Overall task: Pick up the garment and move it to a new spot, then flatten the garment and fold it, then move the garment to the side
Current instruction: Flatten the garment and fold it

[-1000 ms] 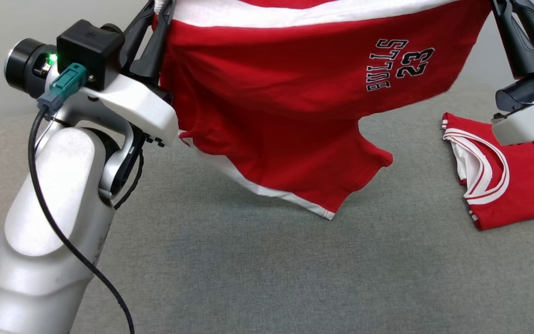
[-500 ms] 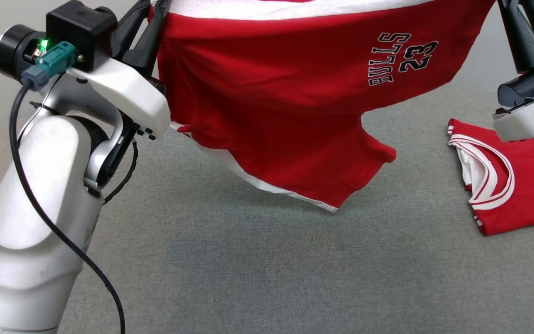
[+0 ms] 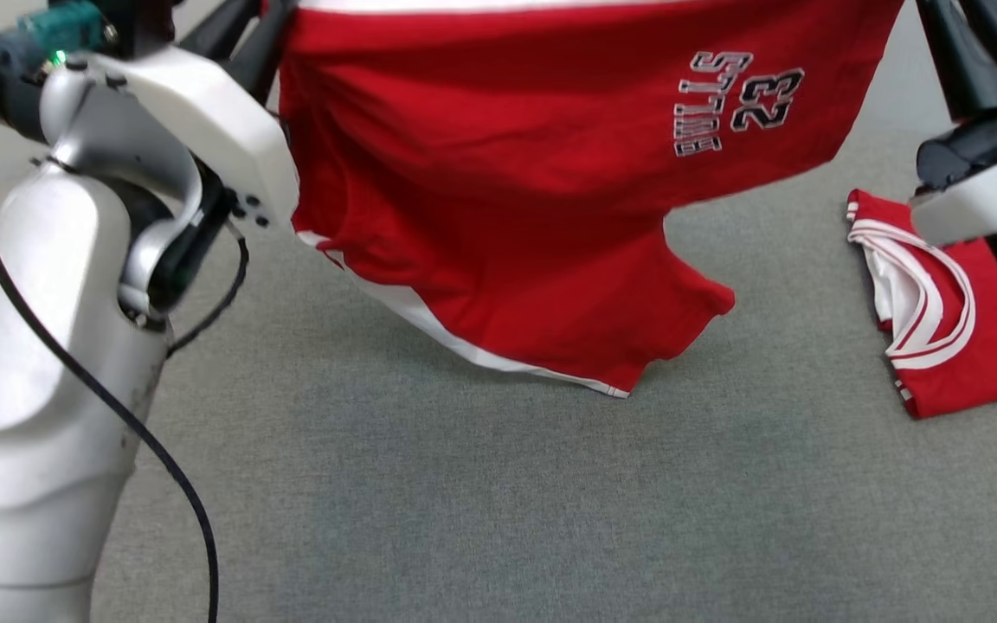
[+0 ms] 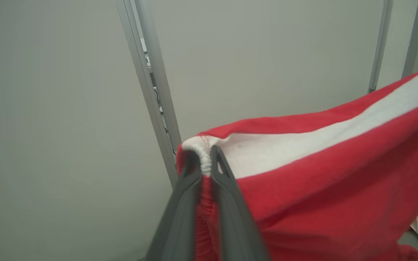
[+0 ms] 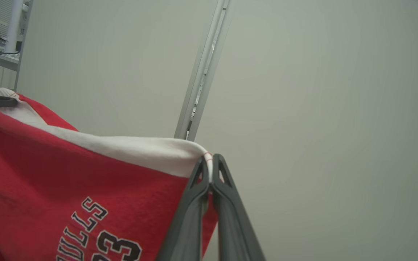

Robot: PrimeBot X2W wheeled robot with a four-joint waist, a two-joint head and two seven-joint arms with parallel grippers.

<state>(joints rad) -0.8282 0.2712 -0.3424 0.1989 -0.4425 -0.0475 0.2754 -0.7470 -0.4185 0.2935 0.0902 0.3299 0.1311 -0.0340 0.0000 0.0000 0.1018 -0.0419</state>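
Reading "BULLS 23" — red garment (image 3: 507, 216) hanging, white-banded.

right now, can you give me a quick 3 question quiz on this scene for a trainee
1. True or false: the red Bulls shorts lie flat on the grey surface.
2. What does the left hand pinch? A: the white waistband; B: a leg hem; C: nothing.
3. What lies on the surface near the right hand?
Key: 1 false, they hang between both shut hands. 2 A. 3 a folded red jersey.
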